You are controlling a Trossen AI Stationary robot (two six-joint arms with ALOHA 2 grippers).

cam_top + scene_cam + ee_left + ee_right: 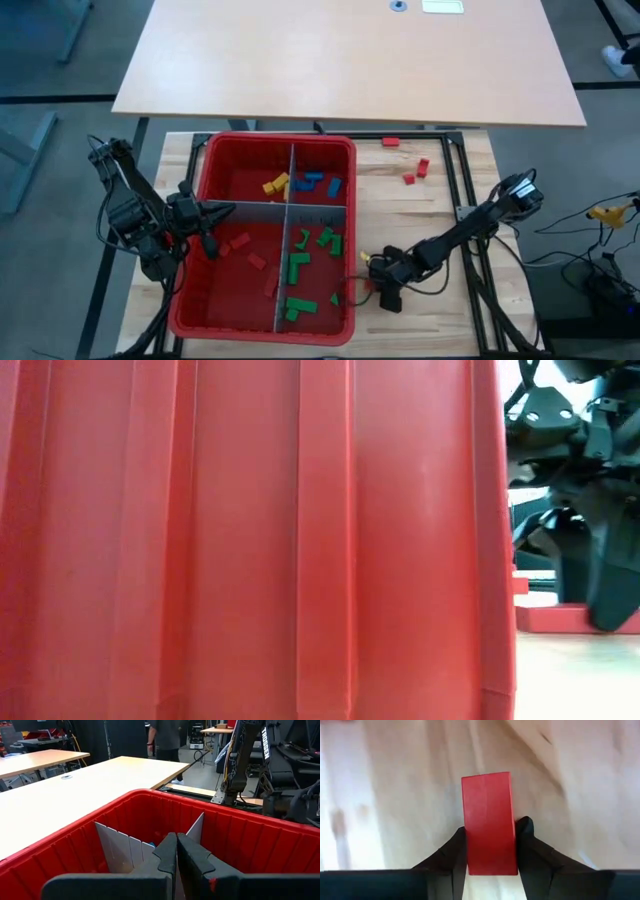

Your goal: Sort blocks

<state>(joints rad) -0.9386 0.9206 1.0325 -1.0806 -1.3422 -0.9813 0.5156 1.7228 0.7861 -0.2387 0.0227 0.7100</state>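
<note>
Pinched between the right hand (490, 851)'s fingers, one red block (488, 822) is held just above the tabletop (395, 795) beside the red bin (200, 175), three red blocks (412, 172) lie loose nearby, and the left hand (176, 851), fingers together, hovers inside the bin.

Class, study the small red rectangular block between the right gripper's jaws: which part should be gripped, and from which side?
Grip the small red rectangular block across its two long parallel faces, near the end closest to the right gripper, coming down from above. It is held just above the wooden table, and the jaws already flank that narrow width.
</note>
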